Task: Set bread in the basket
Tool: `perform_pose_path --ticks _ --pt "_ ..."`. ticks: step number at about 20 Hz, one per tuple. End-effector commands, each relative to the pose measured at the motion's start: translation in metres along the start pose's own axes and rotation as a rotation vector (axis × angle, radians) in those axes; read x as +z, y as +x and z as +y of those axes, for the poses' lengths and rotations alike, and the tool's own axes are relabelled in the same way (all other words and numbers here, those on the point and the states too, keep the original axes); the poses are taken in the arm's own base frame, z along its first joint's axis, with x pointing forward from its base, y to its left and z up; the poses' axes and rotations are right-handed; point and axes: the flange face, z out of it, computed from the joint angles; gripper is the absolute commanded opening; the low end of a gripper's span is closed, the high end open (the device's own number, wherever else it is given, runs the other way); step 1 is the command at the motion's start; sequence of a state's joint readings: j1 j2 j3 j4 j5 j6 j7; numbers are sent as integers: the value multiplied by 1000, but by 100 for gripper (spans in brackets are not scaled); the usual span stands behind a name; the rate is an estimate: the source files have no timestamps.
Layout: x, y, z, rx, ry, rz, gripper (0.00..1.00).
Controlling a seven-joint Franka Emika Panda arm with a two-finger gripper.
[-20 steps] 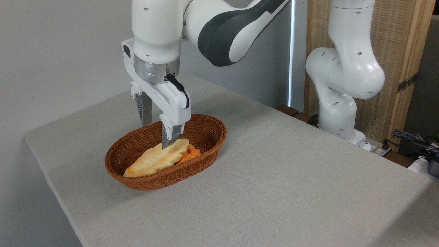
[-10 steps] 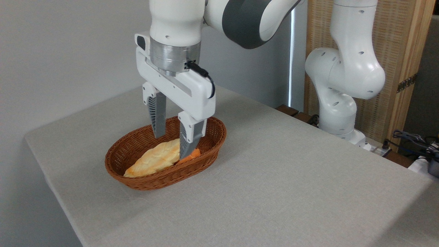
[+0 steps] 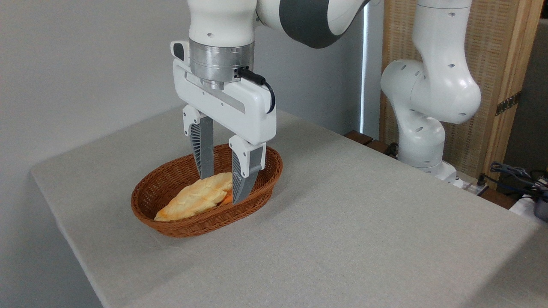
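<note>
A grey table (image 3: 342, 222) holds 1 oval wicker basket (image 3: 171, 224) at left. The bread (image 3: 195, 199) lies inside it, beside a partly hidden orange bun (image 3: 227, 197). Above its right end, the pincer (image 3: 223, 188) is spread open and empty; it has lifted slightly and shifted right since a second ago, suggesting the placement is done.

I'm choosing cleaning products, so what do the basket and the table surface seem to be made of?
The basket looks like woven wicker, reddish-brown with a slight sheen; its interlaced strands show. The table seems covered in matte grey cloth, judging by its fine weave texture and soft edges; what lies beneath is hidden.
</note>
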State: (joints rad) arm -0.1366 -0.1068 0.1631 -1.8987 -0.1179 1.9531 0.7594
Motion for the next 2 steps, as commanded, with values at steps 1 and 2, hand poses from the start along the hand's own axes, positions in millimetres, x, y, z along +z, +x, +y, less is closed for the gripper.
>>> perform_pose_path --ticks 1,2 --pt "-6 -2 0 -10 3 -18 100" --pt "-7 -2 0 -7 4 -17 100"
